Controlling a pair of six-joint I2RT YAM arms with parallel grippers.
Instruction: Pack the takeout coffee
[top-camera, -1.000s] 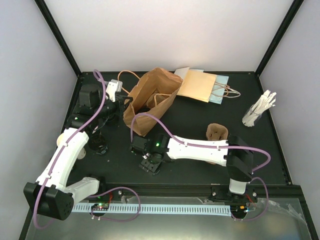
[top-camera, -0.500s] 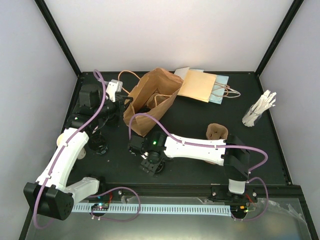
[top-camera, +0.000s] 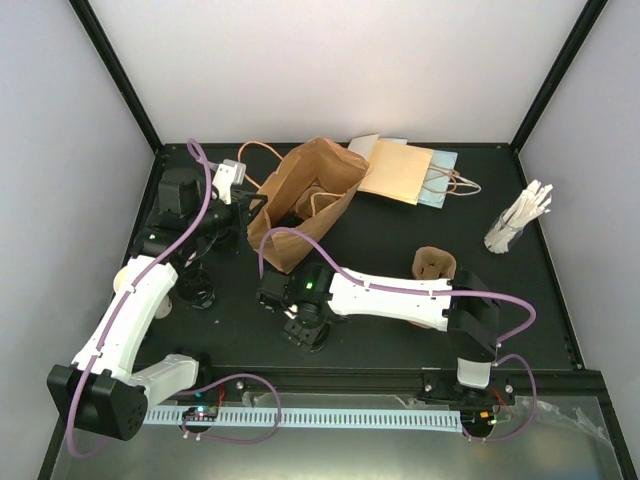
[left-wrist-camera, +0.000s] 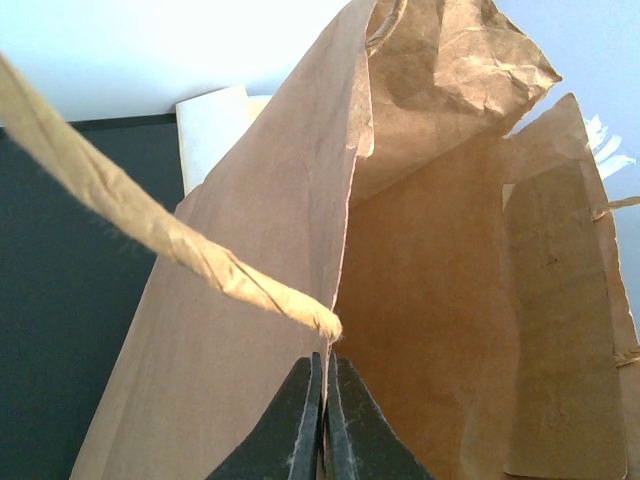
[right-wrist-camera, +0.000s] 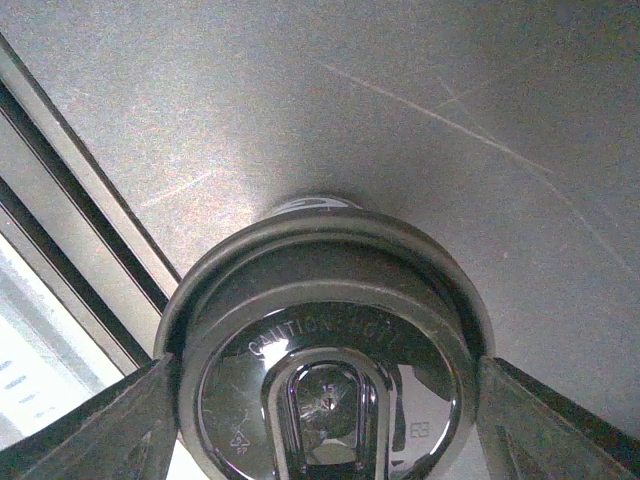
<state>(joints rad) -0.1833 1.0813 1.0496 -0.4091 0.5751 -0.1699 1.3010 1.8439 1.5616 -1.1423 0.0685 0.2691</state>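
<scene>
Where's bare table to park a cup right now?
Free: the strip between the bag and the sticks, behind the carrier; the front-left patch between the left arm and the right gripper; the front-right corner beyond the right arm. Crowded: back left, where the left gripper pinches the bag, and around the lidded cup in the right gripper.

The paper bag (left-wrist-camera: 430, 300) is matt brown kraft paper, creased and crumpled at its mouth. Its twisted-paper handle (left-wrist-camera: 150, 225) is rough and frays at the end. At the bag's edge, the left end effector (left-wrist-camera: 323, 365) has matt black plastic fingers. The lid (right-wrist-camera: 325, 340) is glossy black plastic, embossed and finely scratched. The counter (right-wrist-camera: 450, 100) is matt, dark and fine-grained, with pale scuffs. Right of the bag, the cup carrier (top-camera: 434, 266) is rough brown pulp.
</scene>
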